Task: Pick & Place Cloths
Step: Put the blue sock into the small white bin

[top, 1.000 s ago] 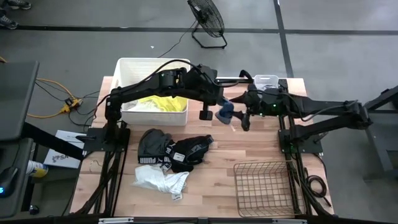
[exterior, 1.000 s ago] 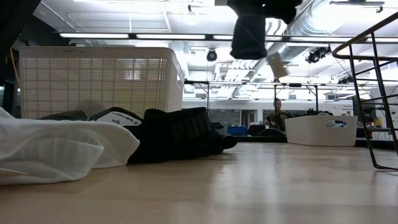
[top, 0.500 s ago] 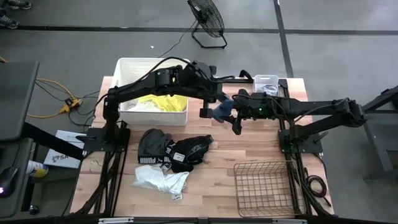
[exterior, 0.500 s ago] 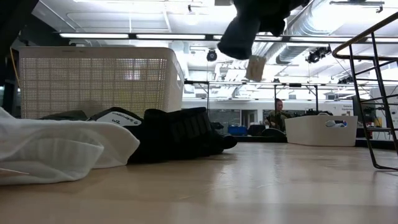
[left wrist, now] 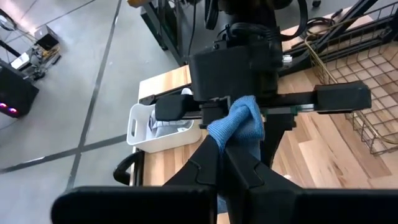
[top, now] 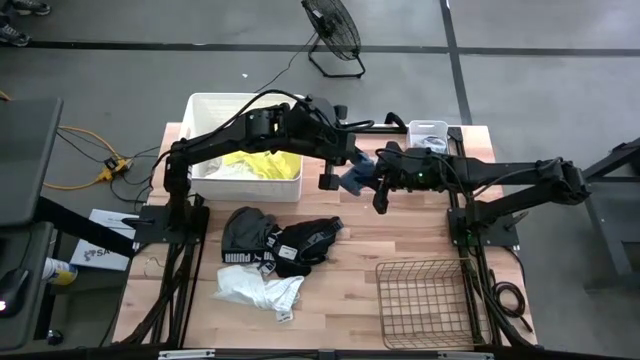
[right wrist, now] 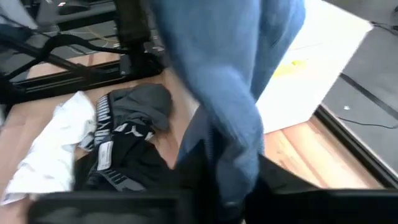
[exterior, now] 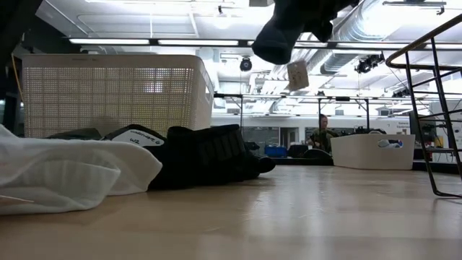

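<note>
Under both grippers: table (top: 400, 240), bare wood directly below the meeting point.
White tub (top: 200, 105): just to the left of the left gripper, with a neon yellow cloth (top: 262, 166) inside.
Loose cloths (top: 275, 245): black and white heap on the table, below the left arm and well apart from both grippers.
Wire basket (top: 425, 300): well apart from the right gripper, nothing seen inside.
Left gripper (top: 347, 173): raised above the table, clenched on the blue sock.
Right gripper (top: 378, 186): directly opposite the left one and at the sock; whether it has a grip cannot be told.
Blue sock (top: 356, 181): in the air between the two grippers, hanging clear of the table.
Tag (exterior: 297, 74): dangles beneath the sock.
Step judged: handover of the sock from the left arm to the right.
Good practice: confirm that the right gripper has fabric, not only the tag, before the left lets go; release without tugging; keep the sock high.
</note>
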